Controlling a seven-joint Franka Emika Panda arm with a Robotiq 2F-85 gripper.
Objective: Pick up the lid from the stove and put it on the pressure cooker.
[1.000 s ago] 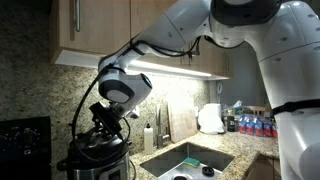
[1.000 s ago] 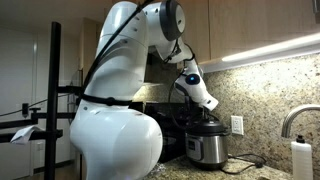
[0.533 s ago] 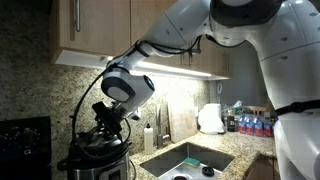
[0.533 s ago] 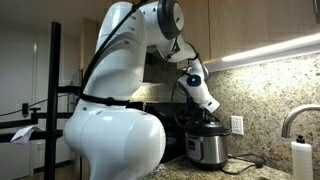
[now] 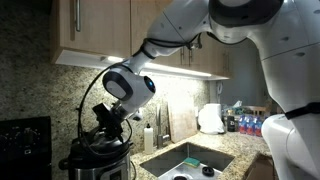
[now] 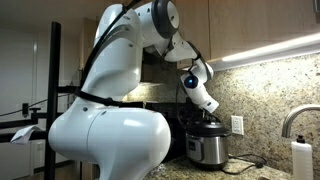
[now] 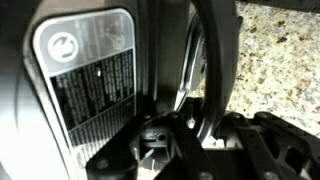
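A white robot arm bends low over a granite kitchen counter, its black gripper (image 5: 104,124) pressed down on the lid (image 5: 92,147) of a pressure cooker (image 5: 95,166). The fingers are drawn together and appear clamped on the lid's raised handle, though the exterior views are too small to show the exact contact. The round black lid sits on top of the cooker's brushed-steel body, covering its rim, and looks roughly level in both exterior views. The cooker stands on the counter against the speckled stone backsplash, just beside the black stove (image 5: 22,136), which fills the lower corner of an exterior view. From the wrist view, the camera looks at close range onto a dark surface bearing a pale printed label (image 7: 85,72), with a black curved bar running past it and the granite counter (image 7: 282,48) beyond; the print is too blurred to read. A steel sink (image 5: 186,158) lies further along the counter, with a soap bottle (image 5: 149,138) between it and the cooker. In an exterior view, a curved faucet (image 6: 288,118) rises at the far edge, well apart from the cooker. Wooden cabinets (image 5: 100,30) hang above, lit from below.
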